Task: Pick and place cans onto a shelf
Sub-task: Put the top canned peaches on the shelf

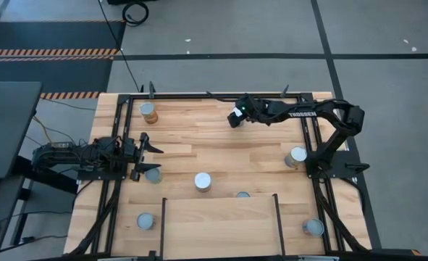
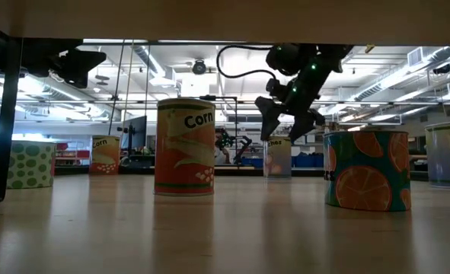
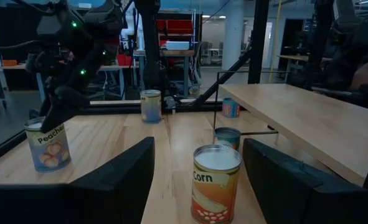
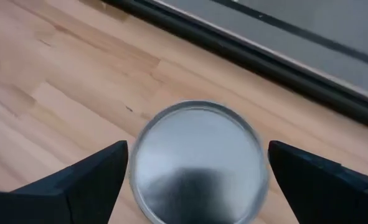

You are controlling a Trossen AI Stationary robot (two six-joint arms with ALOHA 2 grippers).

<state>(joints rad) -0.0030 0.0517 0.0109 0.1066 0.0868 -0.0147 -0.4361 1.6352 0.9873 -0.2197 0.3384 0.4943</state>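
My right gripper is open over the far middle of the table, just above a peaches can. In the right wrist view the can's round silver top lies between the two fingers, with a gap on each side. My left gripper is open and empty at the table's left. It faces a corn can, which stands upright on the table beyond its fingers. The shelf, a light-wood board with black rails, sits at the near middle.
More cans stand upright on the table: far left, beside my left gripper, centre, at the shelf's far edge, near left, right and near right. A black frame rims the table.
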